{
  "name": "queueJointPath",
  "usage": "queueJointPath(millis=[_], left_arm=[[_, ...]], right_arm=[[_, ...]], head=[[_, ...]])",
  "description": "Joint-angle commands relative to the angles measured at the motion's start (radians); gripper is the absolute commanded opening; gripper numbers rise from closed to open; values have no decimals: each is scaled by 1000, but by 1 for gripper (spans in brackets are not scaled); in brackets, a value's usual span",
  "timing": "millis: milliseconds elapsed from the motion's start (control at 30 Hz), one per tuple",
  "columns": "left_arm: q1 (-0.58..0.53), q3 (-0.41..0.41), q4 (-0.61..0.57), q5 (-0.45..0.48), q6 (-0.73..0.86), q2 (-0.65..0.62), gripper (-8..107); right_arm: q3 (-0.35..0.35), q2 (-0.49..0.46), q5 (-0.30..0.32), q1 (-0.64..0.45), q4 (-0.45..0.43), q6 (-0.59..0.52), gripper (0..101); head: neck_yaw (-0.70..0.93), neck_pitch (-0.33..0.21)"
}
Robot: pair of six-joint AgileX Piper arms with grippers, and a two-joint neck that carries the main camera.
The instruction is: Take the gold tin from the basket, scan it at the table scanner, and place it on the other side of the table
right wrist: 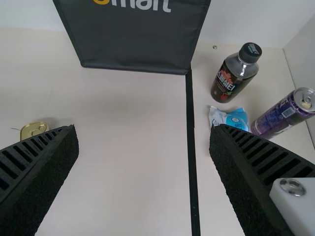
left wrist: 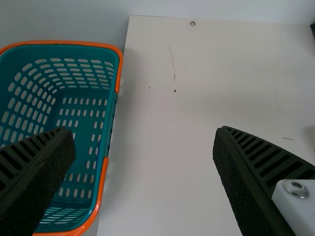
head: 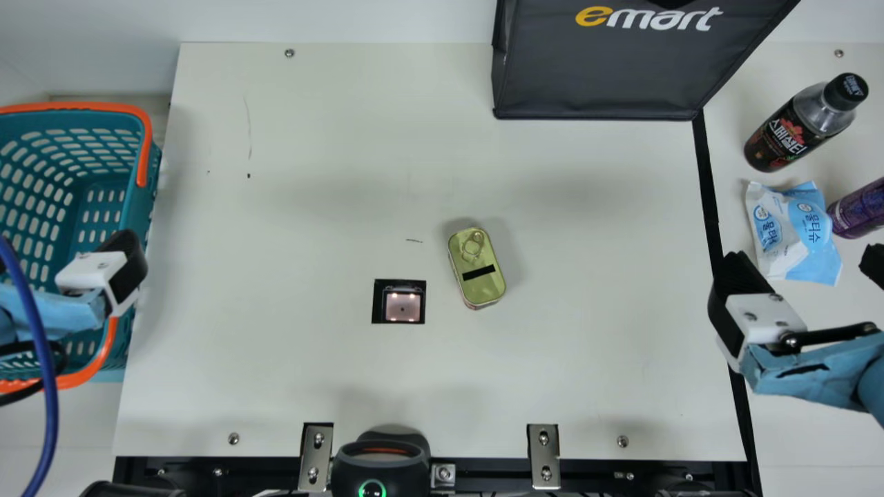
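Observation:
The gold tin (head: 478, 268) lies on the table (head: 311, 172), a little right of the black-framed scanner (head: 400, 307), touching neither gripper. In the right wrist view the tin (right wrist: 34, 130) is partly hidden behind a finger. My left gripper (head: 65, 254) is over the teal basket (head: 141, 207) with its orange rim; the part of the basket's inside in view holds nothing. In the left wrist view my left gripper (left wrist: 144, 135) is open and empty. My right gripper (head: 804, 261) stands open and empty at the table's right side, also open in the right wrist view (right wrist: 142, 132).
A black bag (head: 594, 69) stands at the back. Beyond the black line at the right are a dark bottle (head: 794, 131), a blue-white wipes pack (head: 794, 231) and a purple can (head: 860, 208). A black device (head: 380, 466) sits at the front edge between metal brackets.

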Motion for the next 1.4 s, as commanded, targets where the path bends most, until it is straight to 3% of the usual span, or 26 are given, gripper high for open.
queueJointPath(millis=[0, 600, 967, 1367], left_arm=[[0, 0, 0, 0, 0, 0, 90], [0, 0, 0, 0, 0, 0, 90], [0, 0, 0, 0, 0, 0, 90], [0, 0, 0, 0, 0, 0, 90]], right_arm=[[-4, 15, 6, 11, 11, -6, 95], [35, 273, 6, 243, 187, -81, 95], [-42, 418, 2, 401, 94, 88, 95], [-62, 583, -97, 606, -15, 327, 95]], head=[[2, -29], [2, -29], [2, -29], [2, -29]])
